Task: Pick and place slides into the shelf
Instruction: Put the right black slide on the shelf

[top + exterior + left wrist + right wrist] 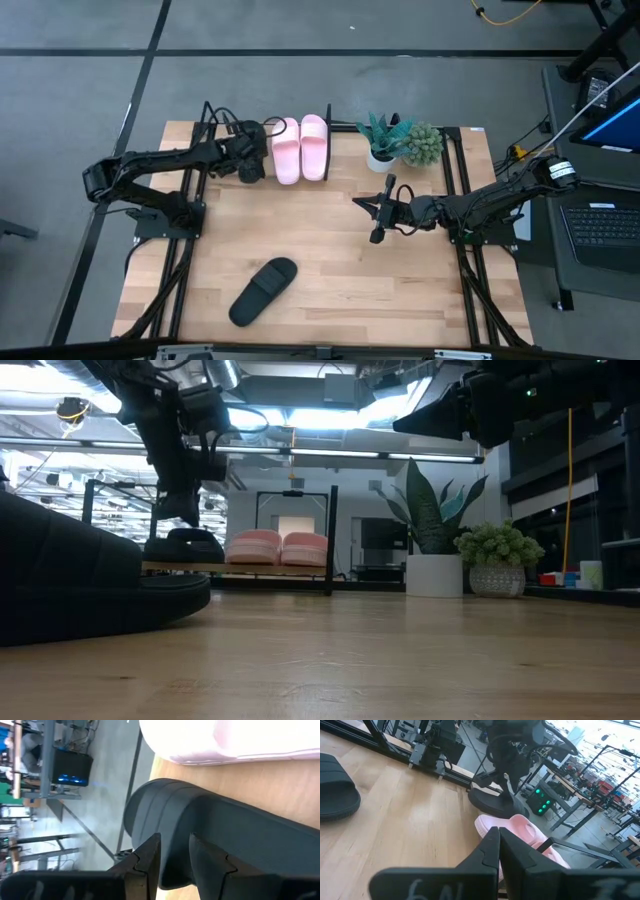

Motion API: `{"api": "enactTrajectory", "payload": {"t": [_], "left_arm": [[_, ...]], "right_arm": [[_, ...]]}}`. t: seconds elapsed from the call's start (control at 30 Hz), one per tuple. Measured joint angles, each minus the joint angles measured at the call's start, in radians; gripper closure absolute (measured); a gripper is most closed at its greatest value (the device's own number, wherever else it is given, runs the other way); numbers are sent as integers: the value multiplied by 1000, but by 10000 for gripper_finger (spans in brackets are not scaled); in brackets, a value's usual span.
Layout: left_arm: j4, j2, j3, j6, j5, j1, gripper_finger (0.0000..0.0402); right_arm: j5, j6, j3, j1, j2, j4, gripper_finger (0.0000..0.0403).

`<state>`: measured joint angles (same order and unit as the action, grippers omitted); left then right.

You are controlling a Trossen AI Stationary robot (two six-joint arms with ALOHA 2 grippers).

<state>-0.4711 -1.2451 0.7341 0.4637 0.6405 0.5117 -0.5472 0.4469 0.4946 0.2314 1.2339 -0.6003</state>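
While the right gripper (377, 222) is held shut above the worktop (400, 290), a black slide (210, 835) is clamped in the left gripper (250, 163) jaws at the shelf (328, 140), beside two pink slides (300, 150).

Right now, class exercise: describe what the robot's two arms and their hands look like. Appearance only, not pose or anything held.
Both arms are dark, nearly black, built from jointed segments with black cables looping along them. The left hand and the right hand each end in two slim, angular black fingers. The right arm has a pale band near its base. Faint lettering shows on the right hand's body in its wrist view, unreadable.
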Motion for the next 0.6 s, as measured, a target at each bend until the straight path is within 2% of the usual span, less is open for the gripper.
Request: {"api": "enactTrajectory", "payload": {"t": [0.43, 0.6], "left_arm": [[-6, -45, 0, 20, -28, 26, 308], [-7, -70, 0, 21, 43, 25, 308]], "right_arm": [[0, 0, 0, 0, 0, 0, 391], [0, 0, 0, 0, 0, 0, 391]]}}
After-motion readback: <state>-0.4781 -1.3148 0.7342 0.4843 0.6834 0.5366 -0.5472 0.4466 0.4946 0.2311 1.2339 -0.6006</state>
